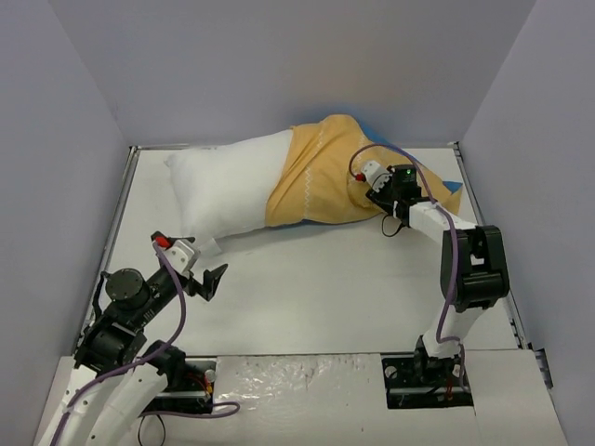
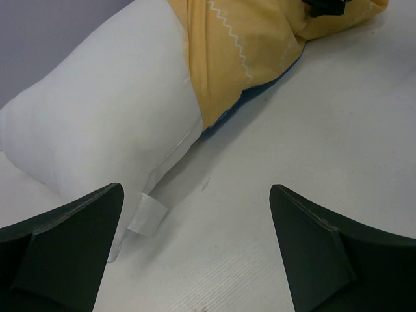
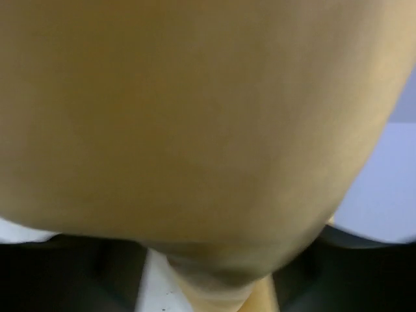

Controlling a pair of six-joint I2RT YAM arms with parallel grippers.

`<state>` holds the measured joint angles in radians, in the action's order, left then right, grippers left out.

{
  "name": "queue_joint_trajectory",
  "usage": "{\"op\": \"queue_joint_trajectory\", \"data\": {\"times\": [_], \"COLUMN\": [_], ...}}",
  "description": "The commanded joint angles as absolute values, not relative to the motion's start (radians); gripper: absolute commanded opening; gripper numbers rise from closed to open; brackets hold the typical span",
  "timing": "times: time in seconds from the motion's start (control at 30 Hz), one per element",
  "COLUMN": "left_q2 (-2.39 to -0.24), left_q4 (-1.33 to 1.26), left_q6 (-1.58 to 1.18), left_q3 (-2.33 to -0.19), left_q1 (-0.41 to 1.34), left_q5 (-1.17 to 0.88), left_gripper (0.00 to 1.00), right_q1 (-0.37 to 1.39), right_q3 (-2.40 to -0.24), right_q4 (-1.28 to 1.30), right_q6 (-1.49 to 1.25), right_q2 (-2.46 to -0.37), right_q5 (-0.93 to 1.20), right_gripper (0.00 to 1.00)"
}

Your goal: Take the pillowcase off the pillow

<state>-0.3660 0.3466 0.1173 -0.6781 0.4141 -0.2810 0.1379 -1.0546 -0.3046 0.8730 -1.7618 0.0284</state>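
Pillow [image 1: 228,186] lying across worktop [image 1: 325,288]. Pillowcase [image 1: 316,177] bunched over pillow's right half; left half bare. Left pincer [image 1: 203,276] spread, just off pillow's near-left corner. Right pincer [image 1: 372,186] pressed into pillowcase; grip state unclear.

text: none legible | labels: none | pillow tag [image 2: 146,216]: blank

This is a robotics lab test cell. A bare white table [image 1: 307,297] is boxed in by plain grey walls [image 1: 279,65] from 9 o'clock round through 12 to 3. The left arm [image 1: 121,321] and right arm [image 1: 476,269], trailing purple cables [image 1: 444,311], are bolted down at 6 o'clock. A pillow [image 1: 228,186] towards 11 o'clock serves as a prop.
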Motion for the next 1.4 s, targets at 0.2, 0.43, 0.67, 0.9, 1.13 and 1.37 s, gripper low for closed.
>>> {"op": "queue_joint_trajectory", "data": {"times": [0.2,0.43,0.67,0.9,1.13,1.37], "left_q2": [-0.516,-0.880,-1.084,-1.368,-1.581,-1.407], "left_q4": [0.278,0.353,0.198,-0.037,-0.026,-0.006], "left_q6": [0.215,0.357,0.681,0.815,0.792,0.691], "left_q3": [-0.678,-0.831,-0.864,-0.945,-1.066,-1.054], "left_q1": [0.423,0.488,0.644,0.609,0.557,0.436], "left_q5": [-0.350,-0.232,0.070,0.127,0.077,0.002], "left_gripper": [0.94,0.95,0.97,0.95,0.17,0.02], "right_q1": [0.012,-0.026,-0.032,-0.046,-0.074,-0.146], "right_q3": [-1.109,-1.029,-1.035,-1.032,-1.019,-1.028], "right_q4": [-0.130,-0.129,-0.095,-0.038,-0.005,0.041], "right_q6": [0.697,0.600,0.563,0.578,0.580,0.632], "right_q2": [-1.588,-1.312,-1.296,-1.247,-1.180,-1.137], "right_q5": [0.386,0.540,0.575,0.615,0.670,0.635], "right_gripper": [0.00,0.00,0.00,0.00,0.00,0.00]}}
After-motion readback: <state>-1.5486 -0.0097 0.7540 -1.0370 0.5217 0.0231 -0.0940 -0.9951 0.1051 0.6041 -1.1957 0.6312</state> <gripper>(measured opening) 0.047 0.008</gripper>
